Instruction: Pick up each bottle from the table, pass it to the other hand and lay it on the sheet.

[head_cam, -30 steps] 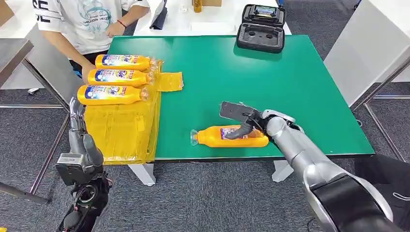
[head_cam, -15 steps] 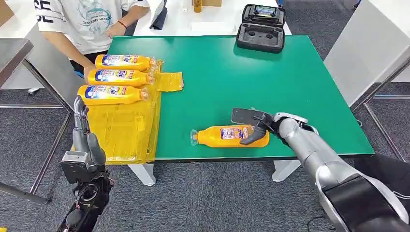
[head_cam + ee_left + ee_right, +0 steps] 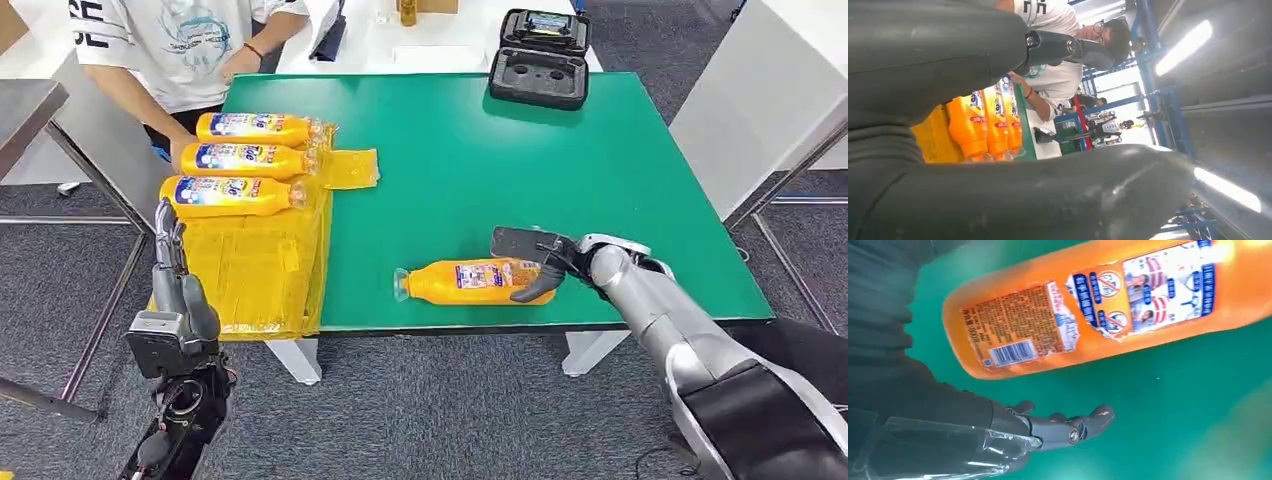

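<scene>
Silver tubular arms, black-sleeved upper right arm (image 3: 760, 420), grey ribbed wrist cover (image 3: 878, 300), dark-fingered right hand (image 3: 535, 262)

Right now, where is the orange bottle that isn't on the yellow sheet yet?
In the head view, the orange bottle lies on its side near the green table's front edge, right of the yellow sheet, with the right hand at its base.
</scene>
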Available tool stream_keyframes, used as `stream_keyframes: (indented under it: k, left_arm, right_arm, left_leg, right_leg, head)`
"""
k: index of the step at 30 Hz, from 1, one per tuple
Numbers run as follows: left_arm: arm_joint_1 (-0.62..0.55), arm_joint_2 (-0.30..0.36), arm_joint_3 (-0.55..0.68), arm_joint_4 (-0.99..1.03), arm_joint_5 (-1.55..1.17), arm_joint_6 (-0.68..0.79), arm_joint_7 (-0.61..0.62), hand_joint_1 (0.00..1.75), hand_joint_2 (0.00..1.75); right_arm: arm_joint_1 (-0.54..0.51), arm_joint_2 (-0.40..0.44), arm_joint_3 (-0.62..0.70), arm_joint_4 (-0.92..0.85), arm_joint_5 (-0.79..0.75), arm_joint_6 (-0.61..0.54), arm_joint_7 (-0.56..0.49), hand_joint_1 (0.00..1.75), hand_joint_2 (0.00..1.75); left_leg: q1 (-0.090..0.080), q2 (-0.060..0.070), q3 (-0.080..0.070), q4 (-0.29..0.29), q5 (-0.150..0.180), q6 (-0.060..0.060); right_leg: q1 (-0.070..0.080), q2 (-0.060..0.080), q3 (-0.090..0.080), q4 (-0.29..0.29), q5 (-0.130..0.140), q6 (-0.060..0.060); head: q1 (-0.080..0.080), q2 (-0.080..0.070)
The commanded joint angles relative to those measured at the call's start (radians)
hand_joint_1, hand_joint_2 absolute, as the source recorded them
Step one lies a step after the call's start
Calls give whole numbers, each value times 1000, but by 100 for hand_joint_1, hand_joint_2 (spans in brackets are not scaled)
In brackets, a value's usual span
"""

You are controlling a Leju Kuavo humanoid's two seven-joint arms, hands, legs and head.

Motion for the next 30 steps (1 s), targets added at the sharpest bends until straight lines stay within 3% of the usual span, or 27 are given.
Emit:
stream_keyframes:
  k: [1,16,30]
  left_arm:
    - [-36,-21,-10,84,0,-17,3,0,0]
    - [-48,-33,-24,122,7,-34,3,0,0]
    - [-45,-42,-15,137,24,-31,3,0,0]
  right_arm:
    - [-34,8,63,104,-1,-17,1,0,175]
    - [-18,24,82,170,-9,15,35,0,175]
    - [3,49,107,177,14,-31,78,0,175]
  left_leg:
    - [0,-1,1,0,0,-1]
    - [2,1,3,0,-1,-2]
    - [1,0,3,0,-1,-2]
  right_leg:
    - [0,-1,2,-1,0,-1]
    - [2,0,3,0,-1,-2]
    - [1,0,3,-1,-1,-2]
  head:
    - [0,0]
    - [0,0]
    - [0,0]
